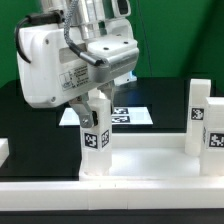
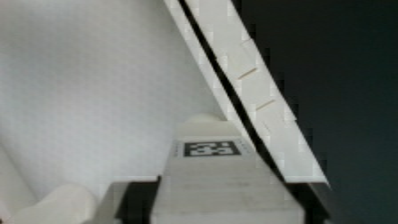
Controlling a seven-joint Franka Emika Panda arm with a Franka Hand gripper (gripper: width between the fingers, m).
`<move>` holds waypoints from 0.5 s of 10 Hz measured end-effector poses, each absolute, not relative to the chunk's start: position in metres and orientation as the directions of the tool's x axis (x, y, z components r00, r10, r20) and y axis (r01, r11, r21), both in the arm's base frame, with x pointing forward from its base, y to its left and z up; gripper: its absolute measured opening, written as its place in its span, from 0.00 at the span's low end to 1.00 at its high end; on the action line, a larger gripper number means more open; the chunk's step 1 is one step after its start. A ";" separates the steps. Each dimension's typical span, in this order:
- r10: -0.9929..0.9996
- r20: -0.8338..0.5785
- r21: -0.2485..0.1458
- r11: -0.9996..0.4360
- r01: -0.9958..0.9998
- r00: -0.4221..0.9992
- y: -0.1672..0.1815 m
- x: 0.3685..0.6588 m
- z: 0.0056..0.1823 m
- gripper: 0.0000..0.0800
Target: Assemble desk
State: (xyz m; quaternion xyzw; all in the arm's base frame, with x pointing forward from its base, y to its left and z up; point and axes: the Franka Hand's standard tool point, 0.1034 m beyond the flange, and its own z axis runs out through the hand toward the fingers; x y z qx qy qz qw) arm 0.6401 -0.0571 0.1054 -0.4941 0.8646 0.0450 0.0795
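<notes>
The desk slab (image 1: 150, 160) is lying across the black surface (image 1: 165, 95) in front. Two tagged legs are standing upright at the exterior view's right. The end effector (image 1: 97, 108) is gripping a third leg (image 1: 96, 145), jaws partly closed around it, standing on the slab.

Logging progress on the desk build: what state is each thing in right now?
Desk slab: lying flat, sockets up.
Held leg: upright at the slab's corner on the exterior view's left, gripped.
Two more legs: standing upright, free, on the exterior view's right.
Gripper: fingers closed on the held leg.
Marker board: flat behind.
</notes>
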 end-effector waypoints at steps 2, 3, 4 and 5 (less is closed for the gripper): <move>-0.868 -0.181 -0.008 0.472 -0.882 -0.463 -0.056 0.640 0.105 0.45; -0.935 -0.157 -0.030 0.327 -0.945 -0.319 -0.052 0.639 0.104 0.71; -0.992 -0.127 -0.071 0.012 -0.997 -0.003 -0.051 0.639 0.103 0.78; -0.969 -0.115 -0.084 -0.210 -0.974 0.219 -0.048 0.637 0.103 0.80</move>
